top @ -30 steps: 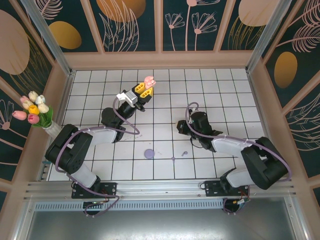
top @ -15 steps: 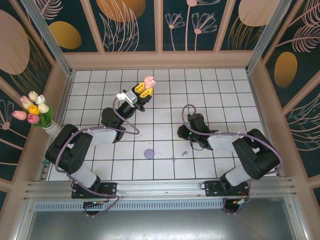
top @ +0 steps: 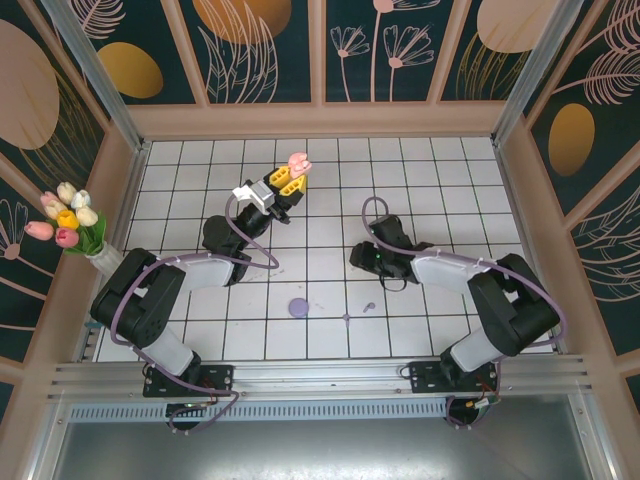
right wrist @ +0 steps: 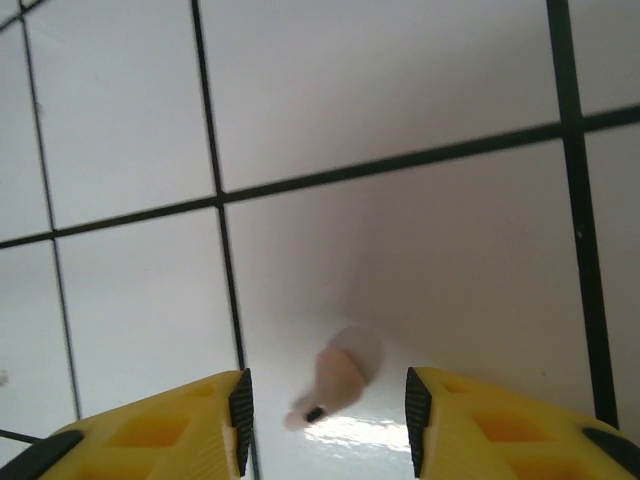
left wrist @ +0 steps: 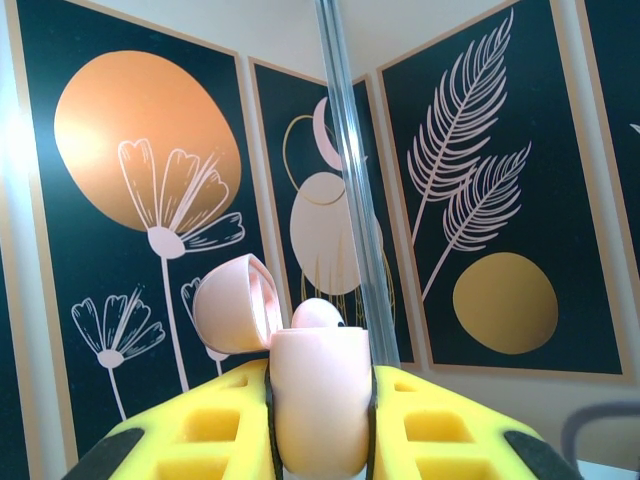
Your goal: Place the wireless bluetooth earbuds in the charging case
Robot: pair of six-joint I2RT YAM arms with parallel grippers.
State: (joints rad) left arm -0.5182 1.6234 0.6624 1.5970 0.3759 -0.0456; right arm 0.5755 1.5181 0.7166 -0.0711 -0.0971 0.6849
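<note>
Because it is a tiny moulded-plastic piece, the pale pink wireless earbud (right wrist: 335,385) is judged very light, rigid and smooth, apt to skid or flick aside on the glossy white tiled tabletop (right wrist: 420,100) if pinched off-centre. The best hold is probably across its rounded head, leaving the stem free to enter the socket. In the right wrist view it lies flat on a tile with its long axis running from 1 o'clock to 7 o'clock, the bulbous head toward 1 o'clock and the dark-tipped stem toward 7 o'clock. The right gripper (right wrist: 327,415) stands over it with yellow fingers (right wrist: 170,430) spread, one at 9 o'clock and one at 3 o'clock of the earbud, neither appearing to touch it.

In the top view, well apart at 10 o'clock of that gripper, the left gripper (top: 291,175) is pressed together on the pale pink rounded plastic charging case (left wrist: 318,395). The case is held upright with its hinged lid (left wrist: 235,315) swung open. A rounded pink form at its mouth may be an earbud already seated; this cannot be told. At 6 o'clock of the right gripper lie a small purple earbud (top: 369,307), a second purple speck (top: 346,319) and a flat round purple disc (top: 298,308).
</note>
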